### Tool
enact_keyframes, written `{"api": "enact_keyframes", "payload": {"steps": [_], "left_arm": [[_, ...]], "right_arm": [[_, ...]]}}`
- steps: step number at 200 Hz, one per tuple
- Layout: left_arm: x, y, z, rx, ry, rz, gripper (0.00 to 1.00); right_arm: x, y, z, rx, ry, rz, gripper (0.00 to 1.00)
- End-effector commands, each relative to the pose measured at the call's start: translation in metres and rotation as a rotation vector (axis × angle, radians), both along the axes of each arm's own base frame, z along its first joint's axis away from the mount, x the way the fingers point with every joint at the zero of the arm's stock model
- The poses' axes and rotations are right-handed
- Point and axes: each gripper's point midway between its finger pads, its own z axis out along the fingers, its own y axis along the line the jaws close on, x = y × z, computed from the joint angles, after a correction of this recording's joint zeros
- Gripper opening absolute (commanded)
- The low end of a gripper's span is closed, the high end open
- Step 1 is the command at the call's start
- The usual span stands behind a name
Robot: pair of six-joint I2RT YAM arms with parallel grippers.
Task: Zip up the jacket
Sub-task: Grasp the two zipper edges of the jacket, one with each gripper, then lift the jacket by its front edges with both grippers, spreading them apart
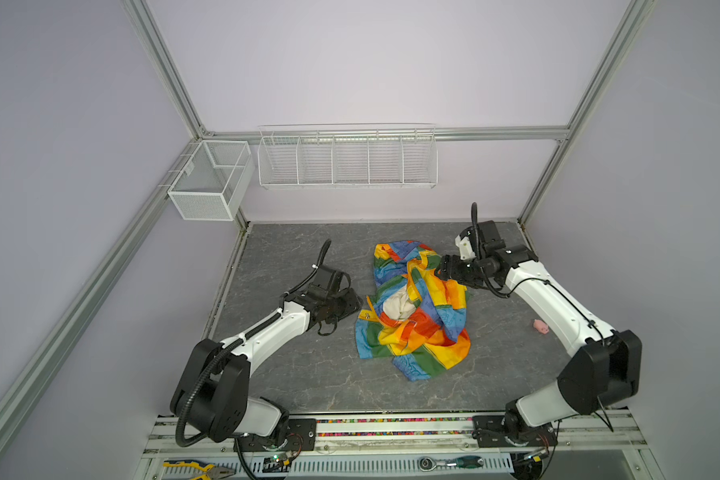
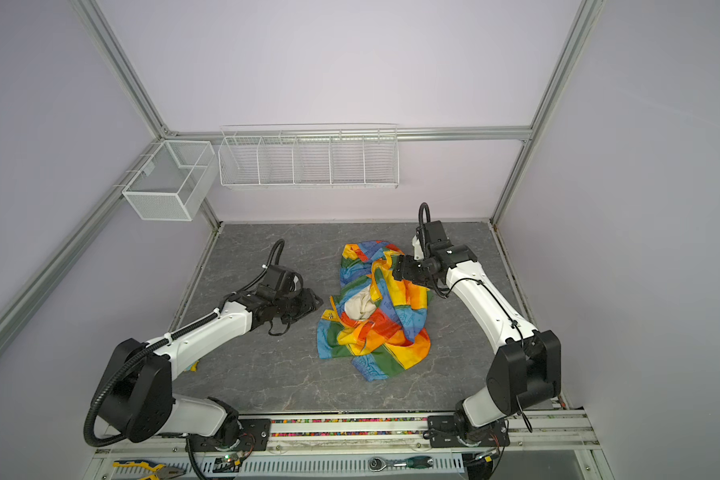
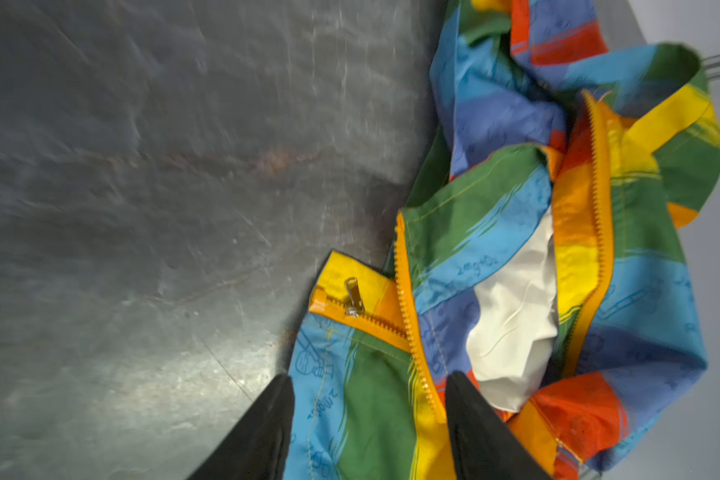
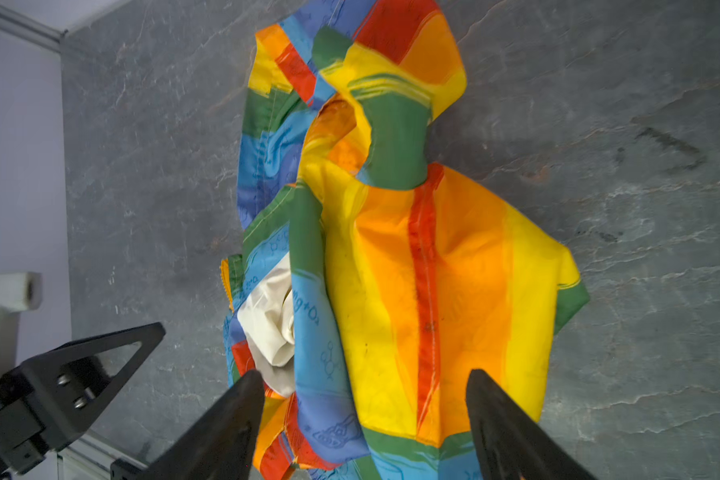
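The rainbow-striped jacket point(image 1: 427, 332) point(image 2: 387, 345) lies crumpled in the middle of the grey table, with its cream lining point(image 1: 398, 305) showing and the front unzipped. My left gripper point(image 1: 357, 302) point(image 3: 368, 382) is open at the jacket's left edge; striped fabric shows between its black fingers point(image 3: 267, 419) but is not pinched. The silver zipper pull point(image 3: 353, 297) sits on the orange zipper strip point(image 3: 408, 320) just ahead of them. Over the jacket's far right part, my right gripper point(image 1: 438, 270) point(image 4: 364, 374) hangs open and holds nothing.
Two white wire baskets point(image 1: 213, 178) point(image 1: 346, 160) hang on the walls, one at the back and one on the left. A small pink object point(image 1: 540, 326) lies on the table at the right, next to the right arm. Pliers point(image 1: 200, 469) and a ratchet tool point(image 1: 449, 462) lie on the front rail.
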Motion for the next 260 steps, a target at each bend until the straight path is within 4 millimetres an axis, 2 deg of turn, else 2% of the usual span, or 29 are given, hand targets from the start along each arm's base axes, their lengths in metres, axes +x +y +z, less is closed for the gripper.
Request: {"api": "enact_keyframes", "payload": {"steps": [1,31,69,115,145,166,177,189,207,225,242,260], "left_arm": [[0.021,-0.035,0.019,-0.192,-0.047,-0.008,0.58],[0.028,-0.046,0.007,-0.235,-0.040,-0.001,0.58],[0.029,-0.052,-0.017,-0.252,0.001,0.008,0.56],[0.029,-0.054,-0.044,-0.244,0.039,0.017,0.55],[0.038,-0.060,-0.050,-0.249,0.027,0.008,0.51],[0.047,-0.061,-0.043,-0.231,-0.003,0.001,0.42],[0.052,-0.062,-0.037,-0.211,-0.018,-0.008,0.36],[0.057,-0.063,-0.027,-0.189,-0.041,-0.025,0.29],[0.064,-0.061,-0.009,-0.149,-0.077,-0.045,0.17],[0.072,-0.059,0.014,-0.111,-0.124,-0.063,0.08],[0.076,-0.055,0.035,-0.072,-0.159,-0.076,0.02],[0.080,-0.051,0.060,-0.032,-0.201,-0.092,0.00]], "right_arm": [[-0.011,0.019,-0.004,-0.061,0.002,0.064,0.79],[-0.003,0.038,-0.015,-0.125,0.017,0.112,0.79],[0.017,0.047,-0.039,-0.189,0.062,0.131,0.79],[0.033,0.060,-0.057,-0.198,0.084,0.149,0.77],[0.045,0.066,-0.069,-0.212,0.103,0.151,0.73],[0.054,0.068,-0.076,-0.227,0.102,0.146,0.71],[0.059,0.069,-0.077,-0.228,0.096,0.145,0.66],[0.063,0.071,-0.077,-0.222,0.091,0.146,0.57],[0.069,0.073,-0.073,-0.212,0.077,0.143,0.36],[0.073,0.073,-0.057,-0.193,0.036,0.139,0.20],[0.074,0.073,-0.034,-0.175,-0.018,0.138,0.10],[0.073,0.069,-0.004,-0.148,-0.077,0.134,0.07]]}}
